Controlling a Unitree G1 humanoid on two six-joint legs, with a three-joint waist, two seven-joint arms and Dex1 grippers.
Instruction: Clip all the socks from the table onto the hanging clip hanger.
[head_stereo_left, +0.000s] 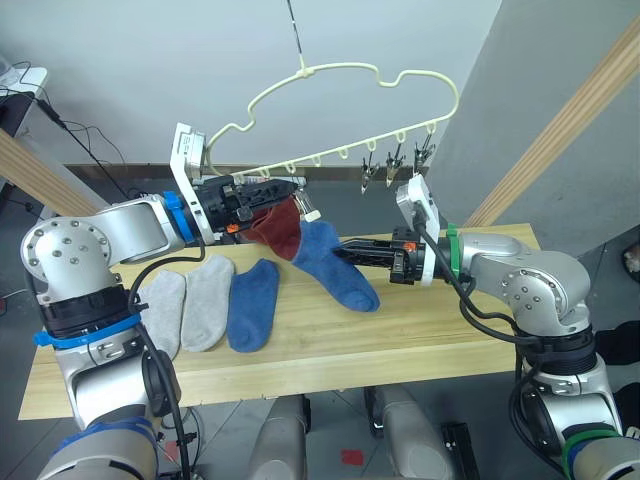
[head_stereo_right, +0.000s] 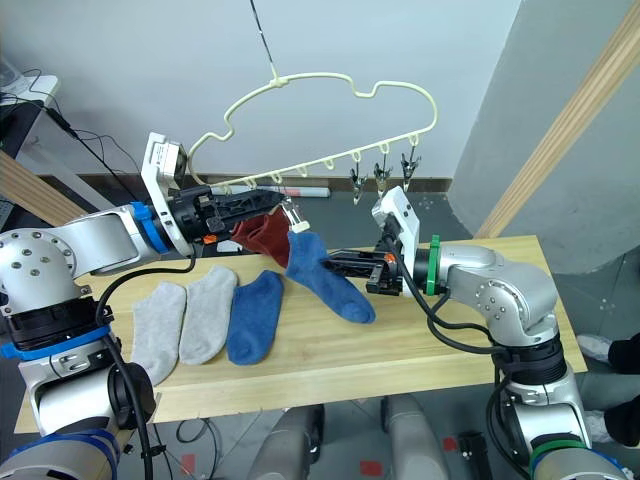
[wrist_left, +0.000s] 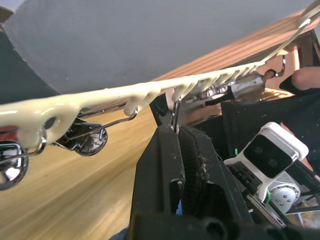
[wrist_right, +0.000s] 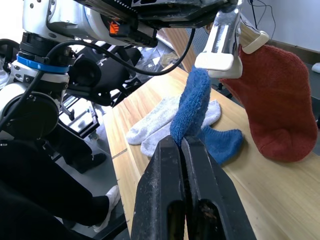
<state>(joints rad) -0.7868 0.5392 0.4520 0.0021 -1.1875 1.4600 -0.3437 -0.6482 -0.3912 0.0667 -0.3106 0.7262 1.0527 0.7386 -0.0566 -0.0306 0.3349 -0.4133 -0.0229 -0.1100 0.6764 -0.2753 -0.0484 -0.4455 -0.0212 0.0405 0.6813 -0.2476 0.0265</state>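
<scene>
The cream clip hanger (head_stereo_left: 352, 82) hangs on a wire above the table (head_stereo_left: 420, 335). My left gripper (head_stereo_left: 293, 192) is up at its bar, shut on one metal clip (wrist_left: 175, 117). Beside it a rust red sock (head_stereo_left: 279, 229) hangs from a clip. My right gripper (head_stereo_left: 346, 250) is shut on a blue sock (head_stereo_left: 336, 266), whose upper end rises to just under the held clip (wrist_right: 221, 46) while its foot hangs above the wood. Two light grey socks (head_stereo_left: 161, 311) (head_stereo_left: 208, 300) and another blue sock (head_stereo_left: 254, 304) lie flat on the table's left half.
Several bare clips (head_stereo_left: 396, 166) dangle at the hanger's right end. Slanted wooden poles stand at the right (head_stereo_left: 570, 120) and left (head_stereo_left: 28, 172). A person's leg in dark trousers (wrist_right: 50, 200) is beside the table.
</scene>
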